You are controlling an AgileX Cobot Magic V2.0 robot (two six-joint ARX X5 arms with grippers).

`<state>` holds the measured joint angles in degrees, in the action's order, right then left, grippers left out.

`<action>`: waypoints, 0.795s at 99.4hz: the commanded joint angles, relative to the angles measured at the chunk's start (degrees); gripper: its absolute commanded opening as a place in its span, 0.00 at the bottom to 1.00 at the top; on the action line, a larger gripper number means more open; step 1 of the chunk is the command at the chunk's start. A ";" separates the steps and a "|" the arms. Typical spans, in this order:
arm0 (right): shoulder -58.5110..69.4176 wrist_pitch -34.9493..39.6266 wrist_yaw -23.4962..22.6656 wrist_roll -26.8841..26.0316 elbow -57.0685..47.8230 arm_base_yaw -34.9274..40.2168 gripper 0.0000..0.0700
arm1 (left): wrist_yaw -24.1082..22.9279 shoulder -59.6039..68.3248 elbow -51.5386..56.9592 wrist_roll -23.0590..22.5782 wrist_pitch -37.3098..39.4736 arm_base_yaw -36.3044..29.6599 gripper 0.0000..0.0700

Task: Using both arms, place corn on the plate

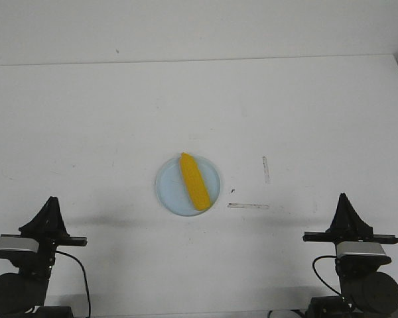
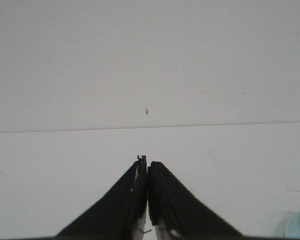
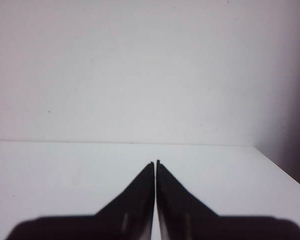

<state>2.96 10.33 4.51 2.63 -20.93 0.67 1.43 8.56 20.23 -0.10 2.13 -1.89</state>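
We see corn (image 1: 194, 181) lying diagonally on plate (image 1: 166, 192), mid-table (image 1: 86, 119). Left gripper (image 1: 52, 199) & right gripper (image 1: 343, 196) both pinched closed, holding nothing, well apart from plate, near front edge.

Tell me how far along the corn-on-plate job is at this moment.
Done: the corn lies on the plate, slanted across it, its near end close to the rim. In hand: nothing; the left gripper and right gripper are both shut and empty, parked near the table's front edge, well apart from the plate. Left: nothing visible; the placement looks complete.
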 commanded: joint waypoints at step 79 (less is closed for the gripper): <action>-0.26 -0.90 0.00 -0.22 -0.13 -0.09 0.01 | -4.61 -8.37 -18.05 -0.35 9.38 0.00 0.00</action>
<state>2.96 10.02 4.51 2.66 -20.93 0.67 -3.07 0.32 2.90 -0.10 10.07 -1.89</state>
